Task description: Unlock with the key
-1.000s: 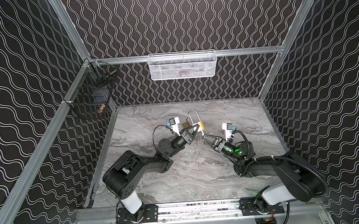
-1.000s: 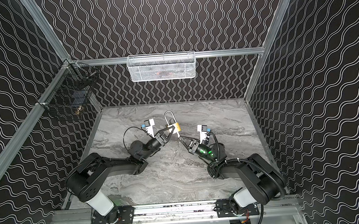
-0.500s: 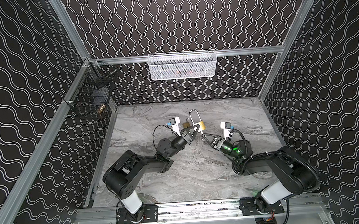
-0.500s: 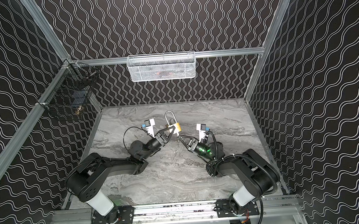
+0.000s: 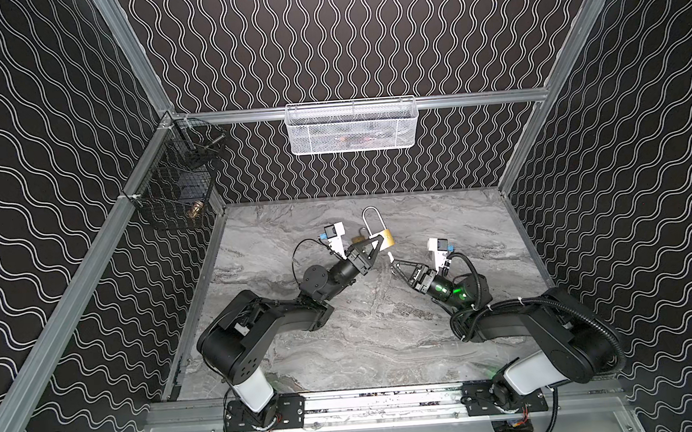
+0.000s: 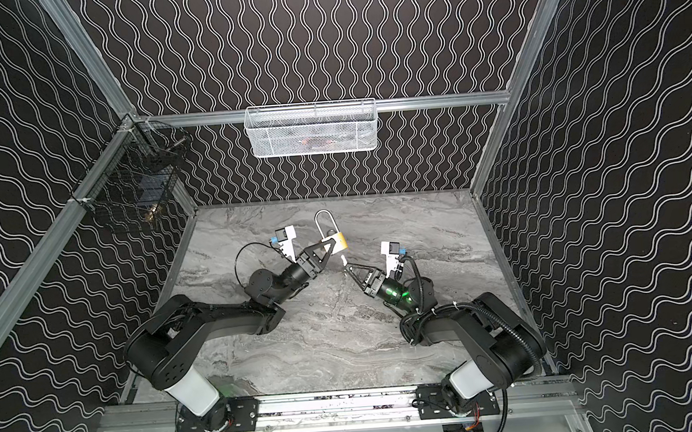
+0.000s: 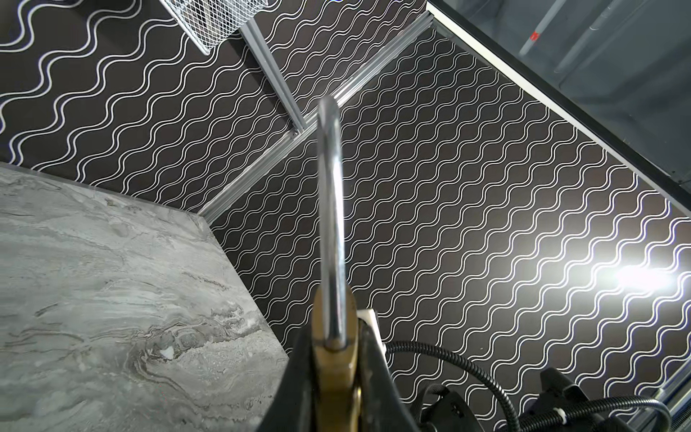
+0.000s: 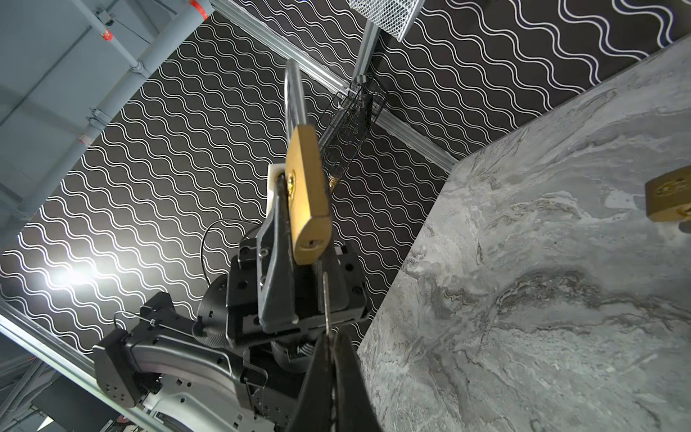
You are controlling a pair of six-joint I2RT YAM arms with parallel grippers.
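Top views, both of them, give us the widest thing first: the grey marbled counter point(image 5: 345, 350), with two black arms reaching from the near rail toward its middle. The left arm holds a brass padlock point(image 5: 387, 240) up off the counter. The left fingers point(image 5: 368, 252) are clamped on the flat sides of its body, and the long steel shackle point(image 7: 332, 224) points away from that arm. (A second brass padlock point(image 8: 669, 198) lies flat on the counter nearby; we judge it no part of this step.) The right arm comes in from the opposite side. Its right fingers point(image 8: 349, 377) are pressed together on the bow of a small silver key point(image 8: 326, 299), whose blade sticks straight out ahead of them.

Now the relation the coming move hangs on, which the right wrist view shows best. The held padlock's bottom face, with its keyway point(image 8: 311, 244), is turned toward the right arm, so the right fingers are the ones placed to act. The key's tip sits just short of that face, not yet in the slot, and the slot lies a little to one side of the blade's line. The blade runs nearly along the padlock's long axis, though the body leans slightly against it. We judge the step in hand to be lining up for insertion, with a small sideways correction needed before pushing in. The shackle looks seated in the body, so we take the padlock as not yet unlocked.
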